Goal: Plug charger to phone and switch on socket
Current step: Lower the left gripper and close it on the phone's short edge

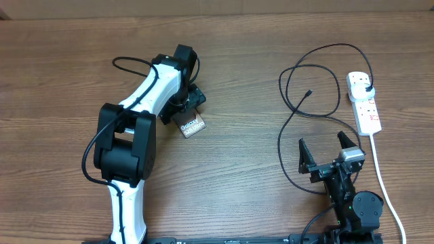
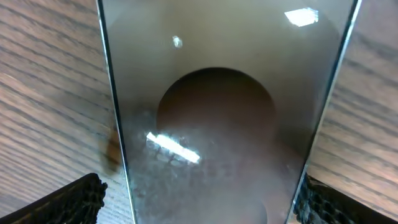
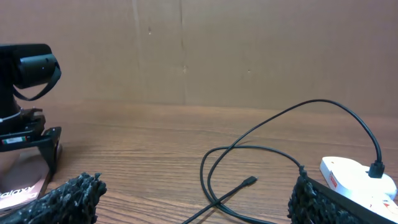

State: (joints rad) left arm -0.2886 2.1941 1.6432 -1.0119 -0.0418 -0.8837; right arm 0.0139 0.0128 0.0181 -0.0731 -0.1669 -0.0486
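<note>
I am bracketing the flat dark-grey phone [image 1: 192, 126] with my left fingers [image 2: 68, 202], clamp unclear, to steady its port, while my right fingers [image 1: 304, 154] are waiting spread open.

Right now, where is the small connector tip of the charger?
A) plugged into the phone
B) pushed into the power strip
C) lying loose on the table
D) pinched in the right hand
C: the connector tip lies bare on the table, far from the phone that the left hand grips, and the right hand is open with nothing in it.
</note>
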